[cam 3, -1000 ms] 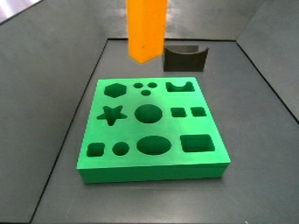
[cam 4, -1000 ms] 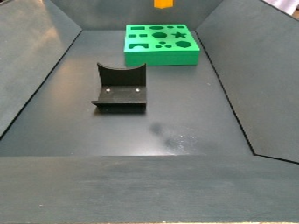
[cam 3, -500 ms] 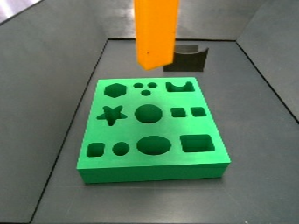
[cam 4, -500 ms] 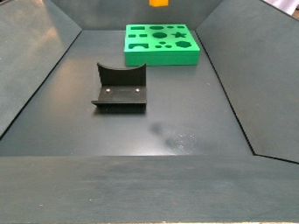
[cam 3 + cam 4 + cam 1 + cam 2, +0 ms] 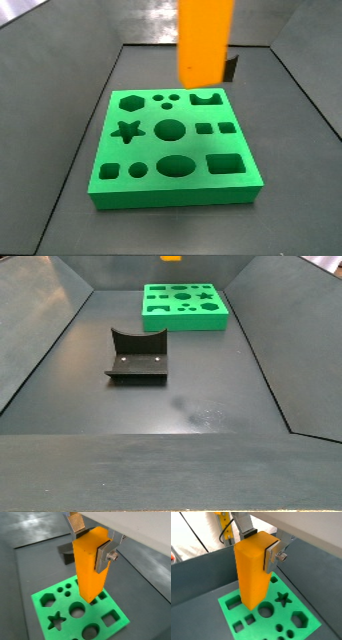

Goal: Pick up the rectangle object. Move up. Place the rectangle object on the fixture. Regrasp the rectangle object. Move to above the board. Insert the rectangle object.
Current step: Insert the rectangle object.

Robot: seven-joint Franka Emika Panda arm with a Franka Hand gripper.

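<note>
A dark grey floor (image 5: 214, 376) is seen in both side views, enclosed by sloping grey walls (image 5: 40, 346). A pale smudge (image 5: 201, 411) is marked on the floor near one edge. In a wrist view, a yellow slanting bar (image 5: 193, 532) is glimpsed beyond the wall.

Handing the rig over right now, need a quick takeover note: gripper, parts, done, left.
Gripper: shut on the rectangle object, holding it upright by its upper end, in the air over the board.
Board: on the floor, holes all empty in a side view.
Fixture: on the floor, apart from the board, nothing on it.
Done: pick, fixture regrasp apparently, move above the board.
Left: line up with the matching hole, lower, insert, release.
</note>
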